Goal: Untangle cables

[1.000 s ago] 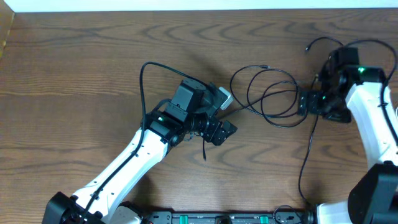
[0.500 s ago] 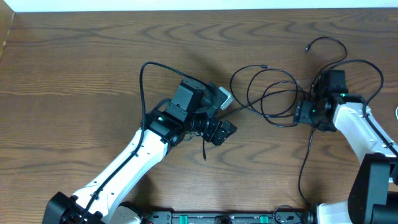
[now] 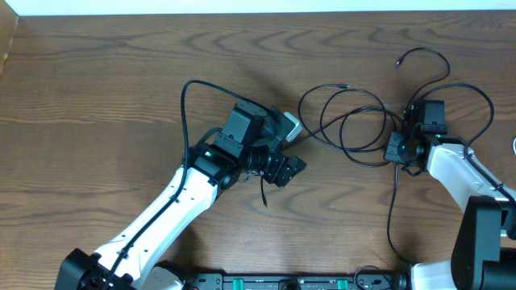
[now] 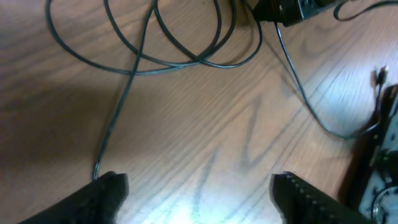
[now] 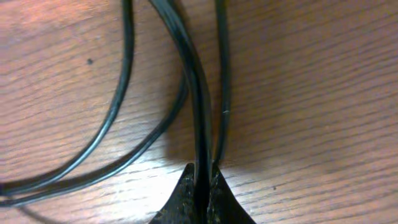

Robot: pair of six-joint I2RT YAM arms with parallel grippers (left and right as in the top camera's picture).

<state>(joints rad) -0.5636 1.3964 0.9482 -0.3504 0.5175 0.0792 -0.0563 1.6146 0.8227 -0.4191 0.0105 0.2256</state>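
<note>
A thin black cable (image 3: pixel 364 160) lies in loose overlapping loops at the table's centre right, with one small plug end (image 3: pixel 345 86) at the top. In the right wrist view my right gripper (image 5: pixel 203 171) is shut on one black strand (image 5: pixel 198 93), and three more strands run beside it. Overhead, that gripper (image 3: pixel 393 149) sits at the loops' right edge. My left gripper (image 3: pixel 295 148) stands just left of the loops. Seen from the left wrist, the left gripper (image 4: pixel 199 182) is open over bare wood, and a strand (image 4: pixel 118 106) runs down to its left finger (image 4: pixel 112 190). I see no white cable.
Another thin black strand (image 3: pixel 394 217) runs from the right gripper down toward the front edge. A further curl with a plug tip (image 3: pixel 399 61) lies at the back right. A pale wall (image 3: pixel 242 6) borders the wooden table (image 3: pixel 97 80) at the back.
The right arm swung left and down onto the loops' right edge, and its jaws closed on a strand. The left arm stayed where it was.
</note>
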